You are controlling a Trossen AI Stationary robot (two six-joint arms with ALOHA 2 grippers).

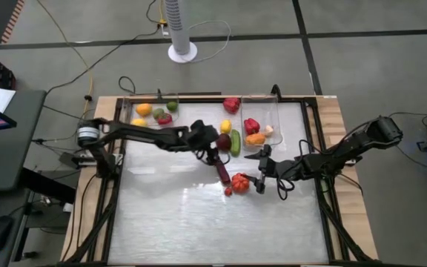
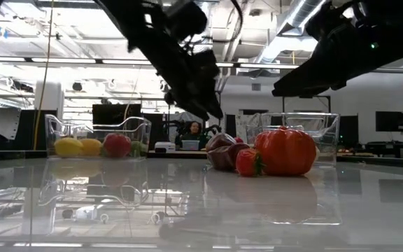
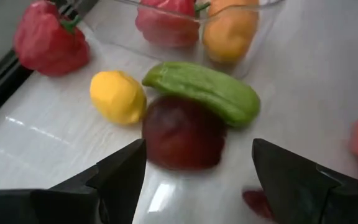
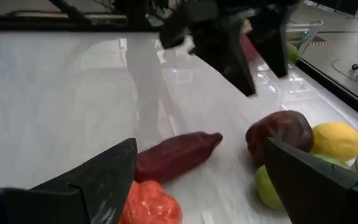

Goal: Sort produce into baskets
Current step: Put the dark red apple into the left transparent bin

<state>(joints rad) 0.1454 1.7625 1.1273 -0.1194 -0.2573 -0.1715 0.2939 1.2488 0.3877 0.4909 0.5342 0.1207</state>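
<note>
I have the left gripper (image 1: 212, 156) hovering with its fingers spread, empty, over the dark red fruit (image 3: 183, 132) that sits against the cucumber (image 3: 207, 90) and lemon (image 3: 117, 96) near the right basket (image 1: 276, 111). My right gripper (image 1: 260, 171) is also wide open, well above the counter (image 1: 199, 215), beside the orange-red tomato (image 1: 240, 182) and long dark pepper (image 4: 176, 155). The left basket (image 1: 128, 111) holds several pieces.

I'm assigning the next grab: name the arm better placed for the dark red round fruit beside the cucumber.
Left. The left gripper is open, and the dark red fruit lies ahead of and below its fingers; the right gripper sits by the tomato.
</note>
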